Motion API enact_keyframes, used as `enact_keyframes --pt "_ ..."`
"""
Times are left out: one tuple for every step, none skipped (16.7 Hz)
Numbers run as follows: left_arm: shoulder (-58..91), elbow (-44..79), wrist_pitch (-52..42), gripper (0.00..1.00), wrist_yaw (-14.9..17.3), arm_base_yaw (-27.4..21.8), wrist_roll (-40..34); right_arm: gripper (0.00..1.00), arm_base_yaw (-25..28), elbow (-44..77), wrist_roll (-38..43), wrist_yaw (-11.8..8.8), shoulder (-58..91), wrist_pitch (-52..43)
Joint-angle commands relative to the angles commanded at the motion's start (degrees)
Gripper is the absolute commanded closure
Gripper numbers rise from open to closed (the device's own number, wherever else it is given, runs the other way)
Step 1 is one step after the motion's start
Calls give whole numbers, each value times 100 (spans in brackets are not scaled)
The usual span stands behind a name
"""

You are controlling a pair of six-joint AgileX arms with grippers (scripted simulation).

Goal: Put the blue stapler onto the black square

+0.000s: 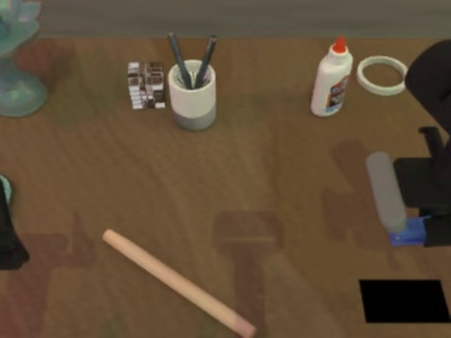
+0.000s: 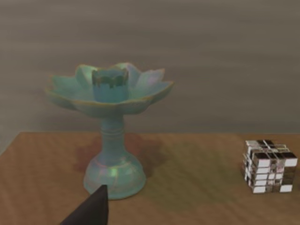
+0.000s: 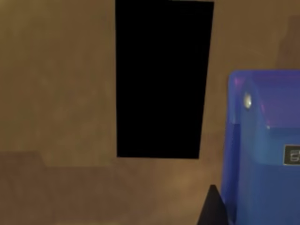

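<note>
right gripper point(image 1: 423, 229) carrying the small bright-blue stapler point(image 1: 407, 232), not yet over the flat black rectangular patch point(image 1: 404, 301)

nearest the fingers: stapler looks pinched at its far-right end, most of the gripper is off frame so i can't confirm the hold. in the right wrist view the blue body point(image 3: 262, 150) fills the space right beside one dark fingertip point(image 3: 213, 208), and the patch point(image 3: 161, 79) lies just ahead, apart from it. risk: an end-on hold lets it pivot or slip, so it could land half off the patch or on bare wood. patch hugs the table's right edge, so overshoot could tip it off. farther out, the tan wooden rolling pin point(image 1: 176, 282) and white glue bottle point(image 1: 331, 81) are well apart, no clash likely. left gripper point(image 1: 7, 232) parked at the left edge, fingers: can't tell.
</note>
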Motion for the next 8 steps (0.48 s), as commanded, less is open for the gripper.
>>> enact_keyframes --pt "0 0 0 0 0 0 0 100 71 -224 132 -1 -225 14" --pt "0 0 0 0 0 0 0 100 125 -388 238 -1 -390 26" --pt "0 0 0 0 0 0 0 100 162 -492 308 -1 -495 35" --pt "0 0 0 0 0 0 0 100 177 -536 339 0 -540 39" --pt "0 0 0 0 0 0 0 100 177 -536 339 0 -540 39" --pt "0 0 0 0 0 0 0 100 177 -536 339 0 -540 39" --pt "0 0 0 0 0 0 0 100 177 -536 339 0 -540 39" --pt "0 0 0 0 0 0 0 100 148 -521 342 -1 -515 24"
